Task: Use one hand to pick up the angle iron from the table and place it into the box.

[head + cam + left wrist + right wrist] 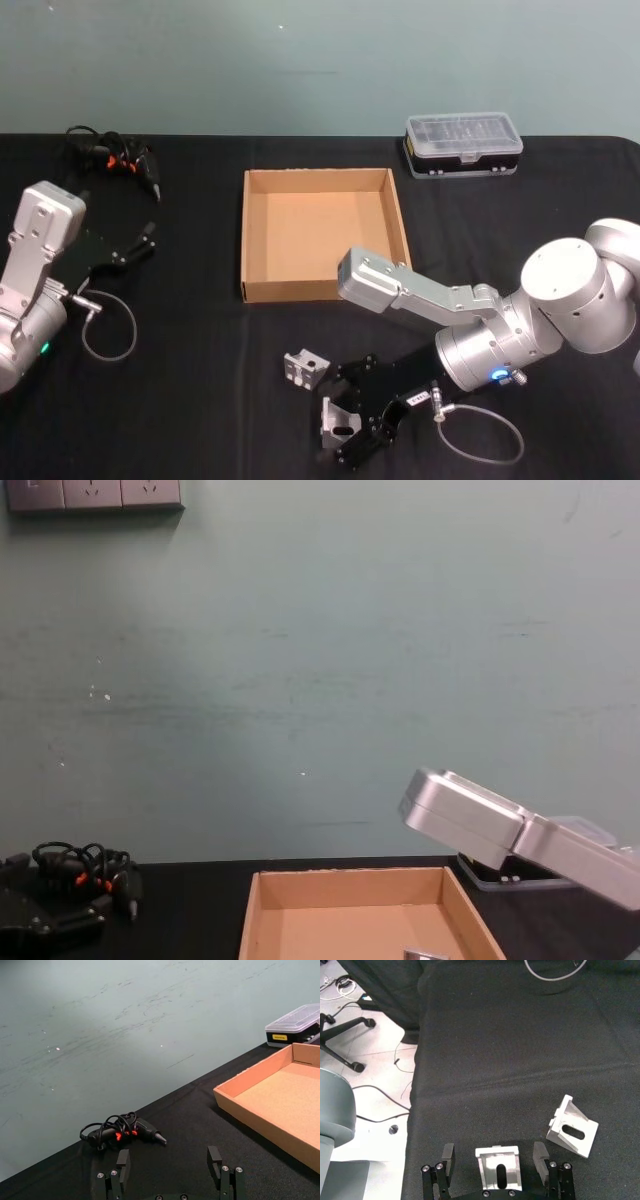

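Observation:
Two small silver angle irons lie on the black table (pixel 200 420) near its front edge. One angle iron (pixel 337 430) (pixel 497 1166) sits between the fingers of my right gripper (pixel 345 410) (pixel 493 1152), which is open, with a gap on each side of the part. The other angle iron (pixel 305 367) (pixel 572 1127) lies free just beside it, towards the box. The tan cardboard box (pixel 262 290) (pixel 250 1110) (pixel 250 920) stands mid-table with a silver part in it, behind the gripper. My left gripper (pixel 135 245) (pixel 168 1157) rests open at the far left.
A clear-lidded plastic case (pixel 463 143) (pixel 295 1022) stands behind the box to the right. A black tool with orange marks and a coiled cable (pixel 115 158) (pixel 125 1132) lies at the back left. The table's right front edge drops to the floor (pixel 370 1075).

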Robot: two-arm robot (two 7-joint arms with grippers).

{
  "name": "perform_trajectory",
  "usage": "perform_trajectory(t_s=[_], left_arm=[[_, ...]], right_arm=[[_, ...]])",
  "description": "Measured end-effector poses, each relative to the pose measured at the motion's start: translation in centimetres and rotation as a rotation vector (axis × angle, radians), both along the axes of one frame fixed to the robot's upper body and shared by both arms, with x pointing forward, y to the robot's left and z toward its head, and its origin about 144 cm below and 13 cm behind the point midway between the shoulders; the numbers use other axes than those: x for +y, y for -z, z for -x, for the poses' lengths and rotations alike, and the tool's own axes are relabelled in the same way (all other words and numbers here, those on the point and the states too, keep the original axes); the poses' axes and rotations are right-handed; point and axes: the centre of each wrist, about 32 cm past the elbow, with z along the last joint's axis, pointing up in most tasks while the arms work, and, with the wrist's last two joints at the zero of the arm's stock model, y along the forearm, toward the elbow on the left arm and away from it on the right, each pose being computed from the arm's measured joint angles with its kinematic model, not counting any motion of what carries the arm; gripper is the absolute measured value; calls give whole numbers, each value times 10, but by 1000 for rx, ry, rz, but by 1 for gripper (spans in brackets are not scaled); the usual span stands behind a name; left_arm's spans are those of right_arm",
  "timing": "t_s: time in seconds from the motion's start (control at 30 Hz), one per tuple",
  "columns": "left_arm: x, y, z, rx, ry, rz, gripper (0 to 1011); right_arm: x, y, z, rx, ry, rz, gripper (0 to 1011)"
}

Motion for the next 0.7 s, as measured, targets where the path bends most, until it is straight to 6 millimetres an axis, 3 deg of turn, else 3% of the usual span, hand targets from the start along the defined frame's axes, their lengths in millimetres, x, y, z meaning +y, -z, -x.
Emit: perform_trajectory(t_s=[0.2, 0.37, 0.7], left_arm=[[0, 0, 0, 0, 0, 0, 1011], [0, 0, 0, 0, 0, 0, 1011], [0, 0, 0, 0, 0, 0, 1011]], right_arm=[[1, 1, 0, 2, 1, -1, 1002], [2, 3, 0, 4, 3, -1, 927], [3, 3, 0, 2, 10, 0, 624]])
